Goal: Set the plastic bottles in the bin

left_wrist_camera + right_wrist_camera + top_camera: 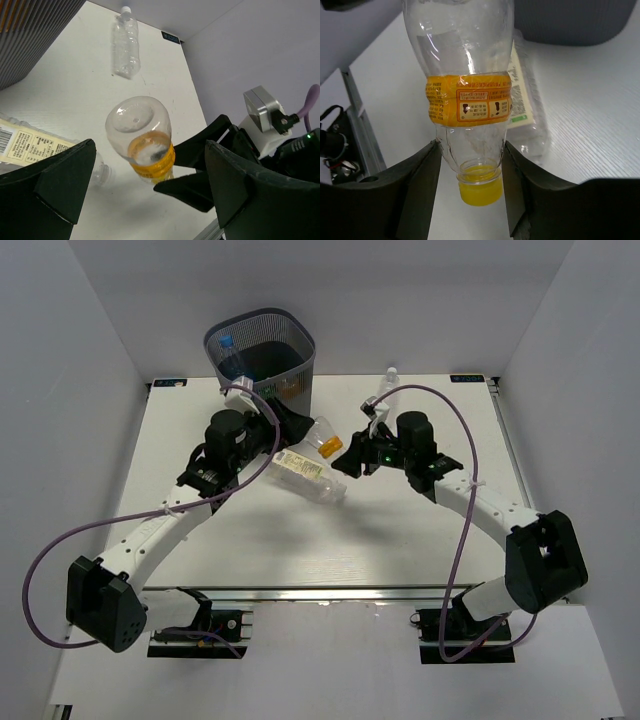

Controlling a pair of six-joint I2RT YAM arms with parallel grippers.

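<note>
**Two white-and-black arms, each trailing a purple cable**

Here's the left arm: slim white links, chunky black joint housings, and a big angular black shoulder block down near its base. A purple cable loops wide off its side. The right arm is its twin, with the same white links and its own black block. A second purple cable arches over its wrist. A small green light glows on that wrist, and beside it sits a silver-grey camera housing with a black plug. The jaws on both arms are matte black, thick wedge-shaped slabs. Black base plates sit along a silver rail.
</note>
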